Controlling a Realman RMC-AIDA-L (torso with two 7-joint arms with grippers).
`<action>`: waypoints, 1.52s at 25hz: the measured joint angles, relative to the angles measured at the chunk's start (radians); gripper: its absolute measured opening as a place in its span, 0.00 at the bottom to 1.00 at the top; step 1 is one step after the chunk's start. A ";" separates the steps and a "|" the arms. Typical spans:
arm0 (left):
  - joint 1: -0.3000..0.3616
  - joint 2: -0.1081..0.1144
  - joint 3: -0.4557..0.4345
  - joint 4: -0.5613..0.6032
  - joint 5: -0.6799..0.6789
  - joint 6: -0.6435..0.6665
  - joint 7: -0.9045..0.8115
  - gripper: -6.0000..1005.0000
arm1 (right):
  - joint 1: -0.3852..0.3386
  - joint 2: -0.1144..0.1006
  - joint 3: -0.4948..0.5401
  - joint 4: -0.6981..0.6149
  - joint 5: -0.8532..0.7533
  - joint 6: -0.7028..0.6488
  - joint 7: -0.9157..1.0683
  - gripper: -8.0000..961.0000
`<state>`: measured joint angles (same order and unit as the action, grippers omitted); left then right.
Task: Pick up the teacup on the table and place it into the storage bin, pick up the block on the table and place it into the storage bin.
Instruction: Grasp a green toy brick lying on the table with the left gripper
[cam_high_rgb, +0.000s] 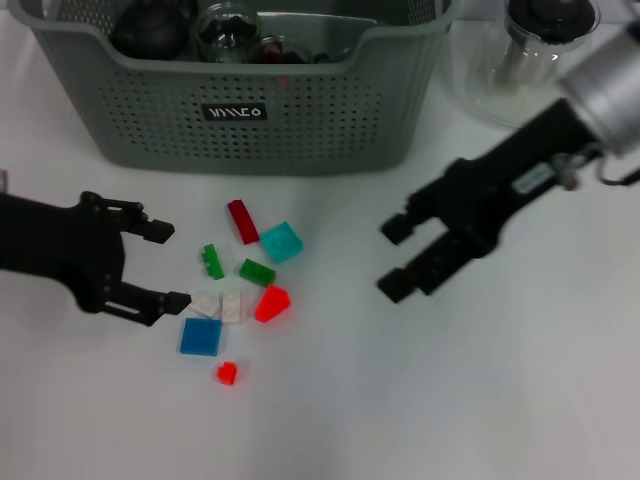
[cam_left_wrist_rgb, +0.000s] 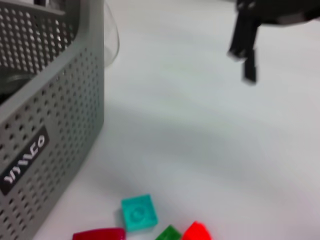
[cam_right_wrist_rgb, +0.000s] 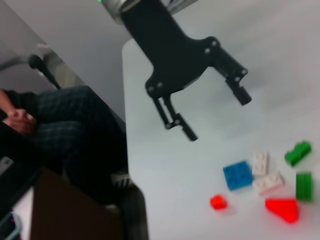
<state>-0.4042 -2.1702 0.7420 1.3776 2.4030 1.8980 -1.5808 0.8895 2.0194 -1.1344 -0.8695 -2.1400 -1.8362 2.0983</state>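
The storage bin (cam_high_rgb: 250, 110) stands at the back of the table, with a dark round pot and glass pieces inside; no teacup shows on the table. Several small blocks lie in front of it: dark red (cam_high_rgb: 242, 221), teal (cam_high_rgb: 281, 241), two green, red (cam_high_rgb: 271, 303), two white, blue (cam_high_rgb: 200, 336) and a tiny red one (cam_high_rgb: 227, 374). My left gripper (cam_high_rgb: 168, 266) is open and empty, just left of the white block (cam_high_rgb: 205, 303). My right gripper (cam_high_rgb: 392, 259) is open and empty, to the right of the blocks. The right wrist view shows the left gripper (cam_right_wrist_rgb: 216, 116) above the blue block (cam_right_wrist_rgb: 237, 175).
A clear glass teapot (cam_high_rgb: 520, 60) stands to the right of the bin. In the left wrist view the bin wall (cam_left_wrist_rgb: 50, 115) is close, with the teal block (cam_left_wrist_rgb: 139, 212) beside it. A seated person (cam_right_wrist_rgb: 50, 125) is beyond the table's edge.
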 joint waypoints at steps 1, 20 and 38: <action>-0.017 0.000 0.029 0.000 0.020 -0.018 -0.028 0.86 | -0.010 -0.007 0.016 0.000 -0.001 -0.020 0.000 0.97; -0.151 -0.003 0.507 -0.065 0.267 -0.332 -0.431 0.83 | -0.100 -0.081 0.098 -0.007 -0.106 -0.043 -0.063 0.97; -0.176 -0.003 0.607 -0.154 0.363 -0.451 -0.533 0.76 | -0.094 -0.065 0.094 -0.002 -0.132 -0.017 -0.089 0.97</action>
<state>-0.5797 -2.1737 1.3493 1.2232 2.7658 1.4465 -2.1138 0.7955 1.9546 -1.0408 -0.8713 -2.2719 -1.8527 2.0092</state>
